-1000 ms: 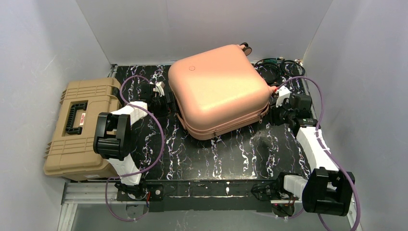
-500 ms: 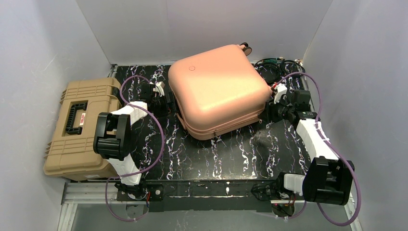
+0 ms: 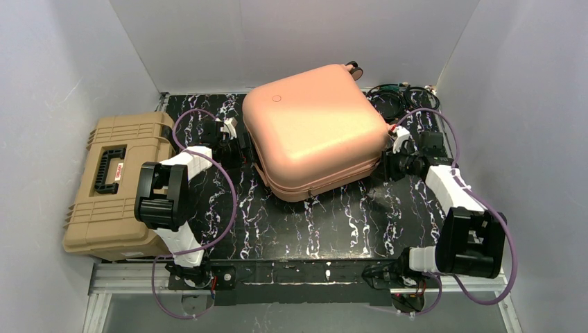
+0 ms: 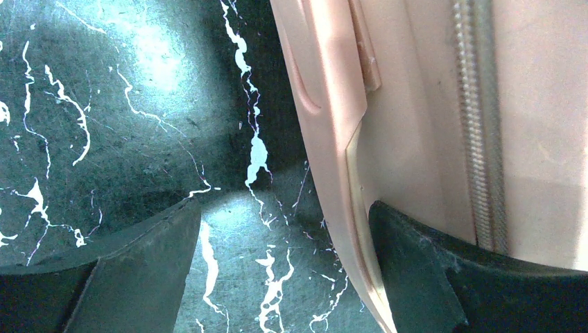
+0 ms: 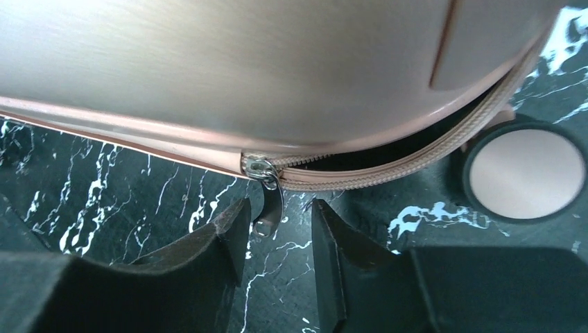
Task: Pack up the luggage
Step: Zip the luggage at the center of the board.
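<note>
— Peach-pink luggage (image 3: pixel 315 135) flat at the middle-far of the black marbled desk (image 3: pixel 333 215), lid down, one wheel showing at the far corner. Which hand nearer?

— From above, both close in. Left hand (image 3: pixel 234 144) at the left side, right hand (image 3: pixel 394 149) just beside the right corner. Tan toolbox (image 3: pixel 114 184) apart on the left, cables (image 3: pixel 399 97) at the far right, white walls tight on three sides.

— Left wrist view?

— Spread wide, gripping nothing. Shell edge running straight away from the hand, between the fingers (image 4: pixel 139 270), zip track outside them: one against the shell, the other over bare desk.

— And the right wrist?

— Half closed, not yet pinching. Metal zipper pull (image 5: pixel 269 208) hanging straight ahead between the fingertips, clear of both by a sliver. Zip line lying crosswise to the hand: shut on one side of the slider (image 5: pixel 258 166), gaping on the other, round the corner toward a wheel (image 5: pixel 525 173).

— So next?

— Probably close on the pull, then drag along the seam toward the wheel to shut the gap. Little room: desk just below, wheel near the path, wall close behind.
</note>
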